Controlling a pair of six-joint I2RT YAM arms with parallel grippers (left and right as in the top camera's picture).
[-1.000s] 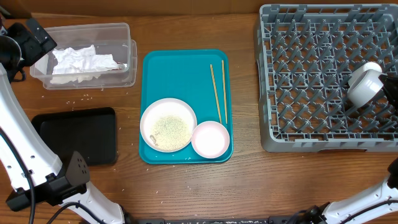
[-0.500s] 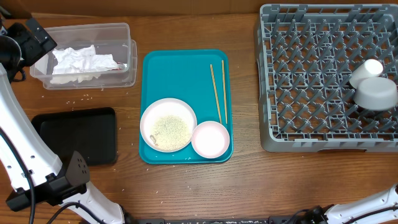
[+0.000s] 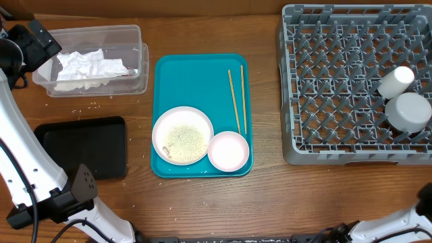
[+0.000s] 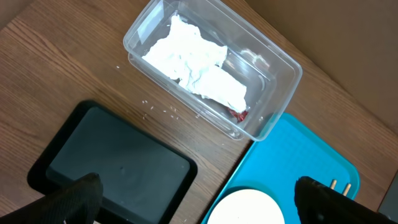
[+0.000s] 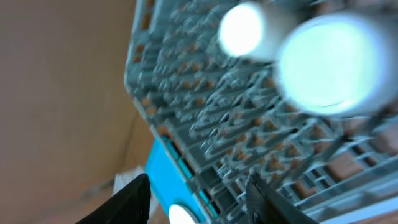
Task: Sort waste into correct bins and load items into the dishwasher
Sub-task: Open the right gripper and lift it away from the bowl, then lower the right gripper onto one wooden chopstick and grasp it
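The grey dish rack (image 3: 337,81) stands at the right; a small white cup (image 3: 395,81) and an upturned white bowl (image 3: 412,111) sit in it near its right side, both blurred in the right wrist view, where the bowl (image 5: 333,62) looms large. On the teal tray (image 3: 200,81) lie a plate with rice (image 3: 182,135), a small pale-pink plate (image 3: 228,150) and chopsticks (image 3: 236,101). The clear tub (image 3: 94,59) holds crumpled napkins (image 3: 84,67) and a red wrapper (image 4: 238,114). My left gripper (image 4: 199,199) is open and empty, high above. My right gripper (image 5: 199,202) is open and empty beside the rack.
The shallow black tray (image 3: 84,145) lies in front of the tub. Loose rice grains (image 3: 84,106) are scattered on the wooden table between them. My left arm runs along the table's left edge. A cardboard wall stands at the back.
My right gripper has let go of the bowl and drawn back out of the overhead view. The bowl has settled in the rack below the cup. The left arm has not moved.
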